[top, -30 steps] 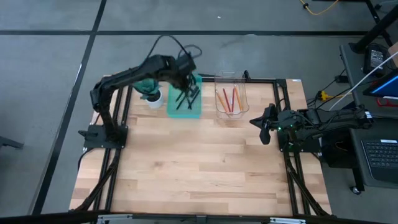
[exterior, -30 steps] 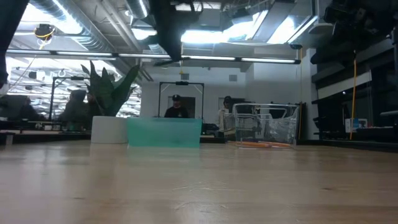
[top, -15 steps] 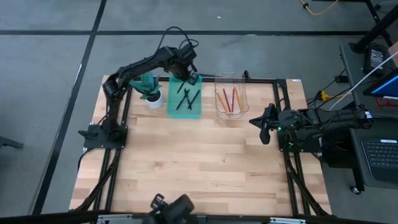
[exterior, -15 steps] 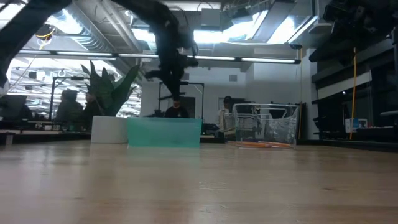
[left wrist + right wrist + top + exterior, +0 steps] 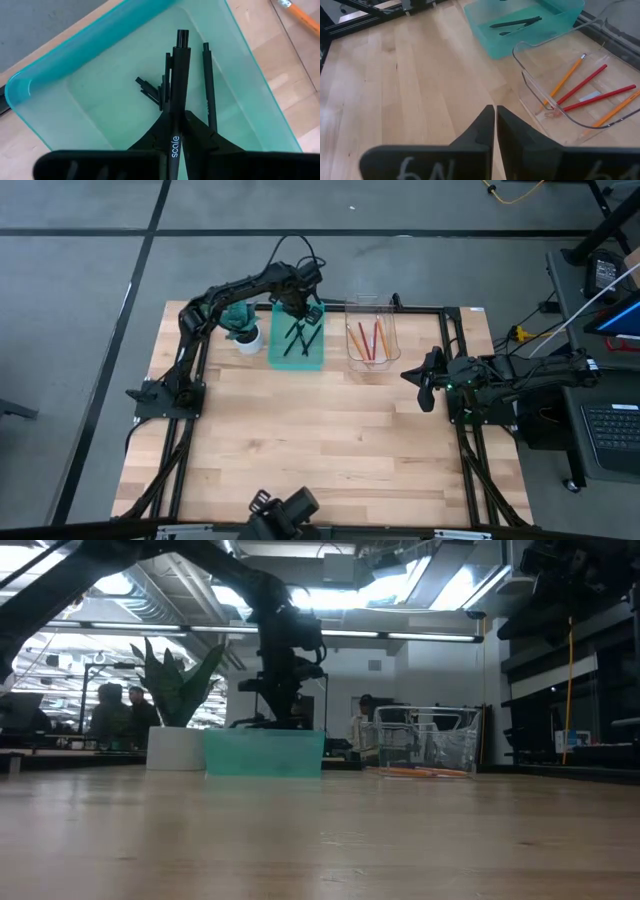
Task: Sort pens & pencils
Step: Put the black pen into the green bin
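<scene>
Since a moment ago the left end effector (image 5: 175,131) has swung over the teal bin (image 5: 296,359), clamped on a black pen (image 5: 178,75), so release comes next; pencils (image 5: 368,339) lie in the clear bin (image 5: 372,363) beside it.

Lighting's pretty even from overhead, the wooden table (image 5: 320,430) looks bright with only soft shadows. In the low view the ceiling lights (image 5: 400,595) blow out into glare and the near tabletop is blurry. The left arm (image 5: 280,650) is basically a dark silhouette against that.
</scene>
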`<control>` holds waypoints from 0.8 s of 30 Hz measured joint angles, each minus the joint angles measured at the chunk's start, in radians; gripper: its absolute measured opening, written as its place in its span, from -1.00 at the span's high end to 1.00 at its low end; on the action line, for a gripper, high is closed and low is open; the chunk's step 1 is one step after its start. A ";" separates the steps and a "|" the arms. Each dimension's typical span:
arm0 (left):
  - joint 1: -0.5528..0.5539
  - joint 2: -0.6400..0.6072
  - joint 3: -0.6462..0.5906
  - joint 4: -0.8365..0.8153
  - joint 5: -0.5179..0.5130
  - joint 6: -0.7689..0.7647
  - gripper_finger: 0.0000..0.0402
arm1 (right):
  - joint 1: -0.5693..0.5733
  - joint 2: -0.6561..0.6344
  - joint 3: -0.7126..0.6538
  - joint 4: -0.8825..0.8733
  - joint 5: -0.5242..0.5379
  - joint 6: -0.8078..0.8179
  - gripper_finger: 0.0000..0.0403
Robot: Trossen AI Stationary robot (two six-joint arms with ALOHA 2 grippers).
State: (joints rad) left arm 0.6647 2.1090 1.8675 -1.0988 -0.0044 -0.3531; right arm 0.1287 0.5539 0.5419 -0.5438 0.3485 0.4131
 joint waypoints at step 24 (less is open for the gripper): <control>-0.058 0.071 -0.004 -0.011 0.004 0.051 0.90 | 0.000 0.000 0.000 0.001 -0.002 0.000 0.90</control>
State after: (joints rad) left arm 0.6071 2.1802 1.8638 -1.1096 -0.0007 -0.3020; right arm 0.1284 0.5537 0.5419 -0.5430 0.3470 0.4133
